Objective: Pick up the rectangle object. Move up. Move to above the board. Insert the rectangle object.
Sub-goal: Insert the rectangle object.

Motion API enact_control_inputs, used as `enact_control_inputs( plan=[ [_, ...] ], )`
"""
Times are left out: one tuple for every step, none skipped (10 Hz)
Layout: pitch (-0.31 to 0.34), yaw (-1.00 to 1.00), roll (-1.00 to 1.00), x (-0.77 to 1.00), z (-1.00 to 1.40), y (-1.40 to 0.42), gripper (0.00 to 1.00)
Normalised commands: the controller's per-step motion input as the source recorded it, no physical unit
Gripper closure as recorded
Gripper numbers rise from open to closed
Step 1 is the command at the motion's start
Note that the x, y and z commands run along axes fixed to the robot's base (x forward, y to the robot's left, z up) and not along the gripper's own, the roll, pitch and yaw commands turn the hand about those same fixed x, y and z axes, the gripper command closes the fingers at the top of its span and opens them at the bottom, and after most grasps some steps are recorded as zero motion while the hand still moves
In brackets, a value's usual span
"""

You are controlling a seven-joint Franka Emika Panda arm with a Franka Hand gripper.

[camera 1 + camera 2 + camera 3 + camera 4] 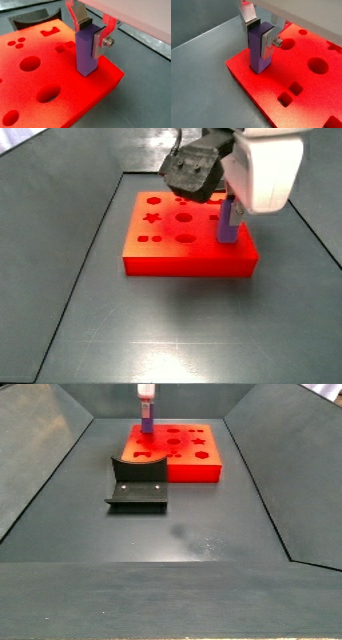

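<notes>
The purple rectangle object [87, 55] stands upright near a corner of the red board [67, 87], and its lower end looks sunk a little into the board's top. My gripper [91, 35] is shut on the block's upper part, with one silver finger [101, 42] on its near face and the other behind it. Both also show in a wrist view: gripper [260, 32], block [258, 52], board [271, 82]. In a side view the block [230, 224] is at the board's [187, 264] right edge under the gripper [221, 200]. In a side view the block [144, 426] is at the board's [195, 472] far left.
The dark fixture [138, 485] stands against the board's near left side, and its curved part shows in a wrist view [30, 20]. The board's top has several cut-outs, among them round holes [29, 62] and square ones [294, 88]. Grey sloped walls [54, 444] ring the bin floor.
</notes>
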Motion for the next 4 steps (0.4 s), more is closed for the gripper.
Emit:
enact_control_inputs(
  plan=[
    [0.0, 0.0, 0.0, 0.0, -0.37, -0.05, 1.0],
    [-0.014, 0.0, 0.0, 0.0, -0.39, -0.04, 1.0],
    [-0.031, -0.01, 0.0, -0.01, -0.24, 0.0, 1.0],
    [0.0, 0.0, 0.0, 0.0, 0.0, 0.0, 1.0]
  ],
)
